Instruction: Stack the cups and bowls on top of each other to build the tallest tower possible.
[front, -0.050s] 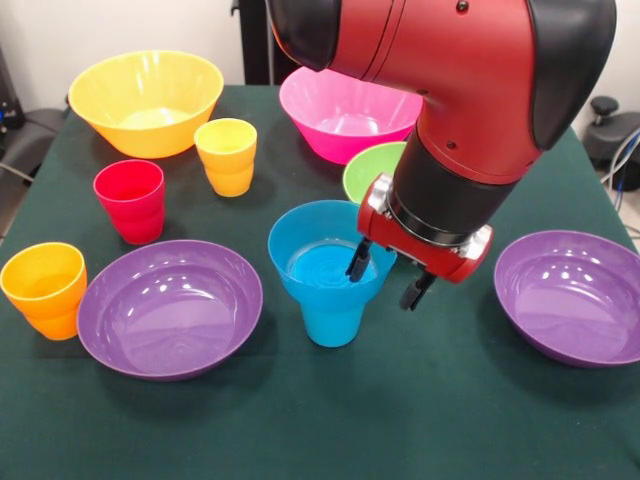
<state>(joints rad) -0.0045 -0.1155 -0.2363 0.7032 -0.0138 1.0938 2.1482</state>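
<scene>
Front view, small blue bowl (325, 258) atop blue cup (331, 318) mid-tabletop (420, 420), fingers (358, 262) spread astride its right rim, one inside, six bowls, four cups counted.

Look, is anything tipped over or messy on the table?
Nothing is tipped or spilled. The only unusual thing: the small blue bowl sits on top of the blue cup, in the middle, with the gripper open at the bowl's rim. All other cups and bowls stand upright.
</scene>
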